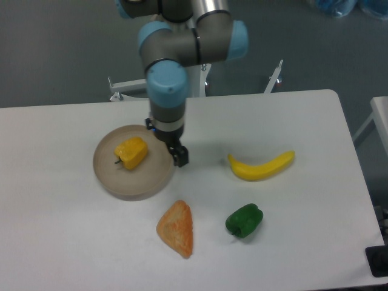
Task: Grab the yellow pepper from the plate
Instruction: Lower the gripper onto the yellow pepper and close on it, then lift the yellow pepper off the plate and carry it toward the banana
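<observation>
The yellow pepper (pixel 131 152) lies on its side in the middle of the round beige plate (pixel 132 180), its dark stem pointing left and down. My gripper (pixel 178 157) hangs over the plate's right rim, a short way to the right of the pepper and apart from it. Its dark fingers look close together and nothing is between them; the angle does not show whether a gap is left.
A yellow banana (pixel 260 167) lies to the right on the white table (pixel 60 242). A green pepper (pixel 244 220) and an orange-pink wedge (pixel 176 228) sit nearer the front. The robot's base column (pixel 182 66) stands behind the plate.
</observation>
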You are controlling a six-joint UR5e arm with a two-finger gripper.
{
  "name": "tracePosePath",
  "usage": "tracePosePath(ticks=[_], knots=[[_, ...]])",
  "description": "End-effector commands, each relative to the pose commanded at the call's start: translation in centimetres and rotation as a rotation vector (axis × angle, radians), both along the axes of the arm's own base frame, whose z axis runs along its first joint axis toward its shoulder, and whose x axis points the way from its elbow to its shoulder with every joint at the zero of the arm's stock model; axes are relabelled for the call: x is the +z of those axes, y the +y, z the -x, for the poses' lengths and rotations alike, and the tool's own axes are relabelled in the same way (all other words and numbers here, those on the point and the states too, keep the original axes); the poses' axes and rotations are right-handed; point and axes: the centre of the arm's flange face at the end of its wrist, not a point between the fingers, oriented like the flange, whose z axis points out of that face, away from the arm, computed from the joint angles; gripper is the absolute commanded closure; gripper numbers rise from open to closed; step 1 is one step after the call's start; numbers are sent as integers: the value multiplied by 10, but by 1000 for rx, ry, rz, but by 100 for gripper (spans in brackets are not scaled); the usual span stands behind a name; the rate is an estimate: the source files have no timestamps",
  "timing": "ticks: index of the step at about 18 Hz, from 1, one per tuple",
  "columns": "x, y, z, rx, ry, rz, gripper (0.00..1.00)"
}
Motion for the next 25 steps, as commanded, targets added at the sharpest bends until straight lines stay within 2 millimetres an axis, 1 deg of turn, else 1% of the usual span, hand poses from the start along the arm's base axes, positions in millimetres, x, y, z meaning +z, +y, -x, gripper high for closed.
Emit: tracePosePath(ticks=[2, 4, 6, 7, 12, 17, 18, 19, 21, 22, 23, 24, 25], knots=[[-7, -2, -19, 20, -2, 17, 0], [-13, 1, -37, 47, 1, 28, 0], [-17, 3, -46, 62, 4, 29, 0], [-24, 4, -51, 61, 8, 22, 0], [-42, -3, -54, 59, 26, -6, 0], [-49, -3, -55, 58, 23, 4, 0], [-56, -1, -55, 65, 21, 7, 0], [-59, 1, -59, 57, 25, 5, 18], [-59, 3, -60, 60, 29, -1, 63], [-52, 6, -57, 65, 30, -14, 80], [-45, 5, -54, 67, 26, -27, 89], [-39, 3, -48, 70, 23, -37, 89], [-24, -1, -33, 96, 30, -54, 89]])
